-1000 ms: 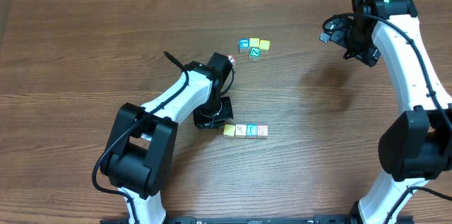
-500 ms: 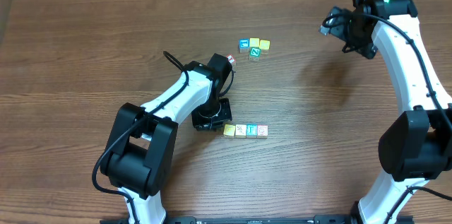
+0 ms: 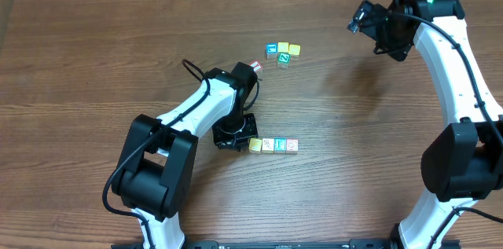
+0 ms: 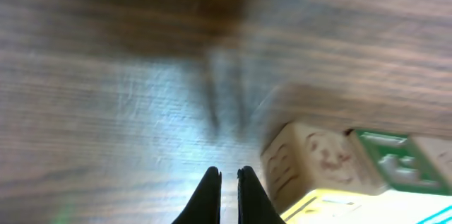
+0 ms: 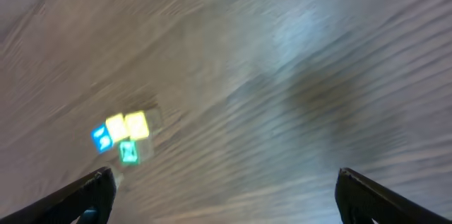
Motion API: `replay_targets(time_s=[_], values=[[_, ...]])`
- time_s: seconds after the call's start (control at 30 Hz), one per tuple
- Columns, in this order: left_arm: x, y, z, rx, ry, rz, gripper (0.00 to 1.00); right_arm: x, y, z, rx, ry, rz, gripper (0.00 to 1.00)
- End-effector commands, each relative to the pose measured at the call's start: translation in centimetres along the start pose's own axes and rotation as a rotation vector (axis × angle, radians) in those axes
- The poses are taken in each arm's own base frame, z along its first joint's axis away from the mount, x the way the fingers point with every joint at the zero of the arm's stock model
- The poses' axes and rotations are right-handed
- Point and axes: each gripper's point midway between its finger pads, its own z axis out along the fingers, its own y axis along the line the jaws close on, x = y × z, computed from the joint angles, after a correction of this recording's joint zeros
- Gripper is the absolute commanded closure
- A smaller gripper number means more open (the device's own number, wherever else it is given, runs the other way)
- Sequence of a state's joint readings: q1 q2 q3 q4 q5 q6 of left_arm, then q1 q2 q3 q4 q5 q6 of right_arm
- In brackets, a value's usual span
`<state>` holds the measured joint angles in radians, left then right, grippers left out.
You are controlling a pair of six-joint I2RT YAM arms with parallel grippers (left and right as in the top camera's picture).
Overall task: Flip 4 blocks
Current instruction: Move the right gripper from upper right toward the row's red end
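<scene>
Low on the table (image 3: 94, 60), the left gripper (image 4: 227, 181) is pinched shut on nothing with the row of four blocks (image 3: 273, 145) just beside its tips; the right gripper (image 3: 369, 26) hangs wide open, well away. Nudging sideways could shove the whole row (the blocks touch) instead of flipping one.

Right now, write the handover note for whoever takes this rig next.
Left gripper: shut, empty, low over the table, just beside the yellow end of the row.
Right gripper: open, empty, up over the far right side.
Blocks: row of four blocks, side by side near the left gripper.
Done: cannot tell which are already flipped.
Left: flip the rest; leave the far group with the green Z cube alone.
</scene>
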<state>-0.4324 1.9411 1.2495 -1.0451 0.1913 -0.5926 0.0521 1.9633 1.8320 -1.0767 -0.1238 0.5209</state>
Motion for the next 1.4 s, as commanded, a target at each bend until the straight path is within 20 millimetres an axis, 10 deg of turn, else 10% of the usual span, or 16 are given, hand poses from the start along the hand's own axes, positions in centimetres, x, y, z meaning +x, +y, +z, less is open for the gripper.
replay_targets(time_s=[0.0,0.23,0.47,1.27,1.37], values=[[-0.1,-0.6,-0.3,0.025,-0.022,0.033,0.96,1.4,0.3,-0.6,-0.029,0.066,0.011,0.0],[0.3,-0.4,-0.3,0.016,-0.002,0.029,0.96,5.4,-1.1,-1.2,0.02,0.236,0.046,0.02],[1.0,-0.6,-0.3,0.035,0.028,0.026,0.96,9.4,-2.9,-1.8,0.112,0.386,0.032,0.54],[0.4,-0.5,-0.4,0.026,0.005,0.027,0.96,23.0,-3.9,2.2,0.262,0.678,-0.209,0.74],[0.0,0.0,-0.4,0.009,-0.012,0.021,0.96,23.8,-3.9,2.8,0.265,0.678,-0.223,0.96]])
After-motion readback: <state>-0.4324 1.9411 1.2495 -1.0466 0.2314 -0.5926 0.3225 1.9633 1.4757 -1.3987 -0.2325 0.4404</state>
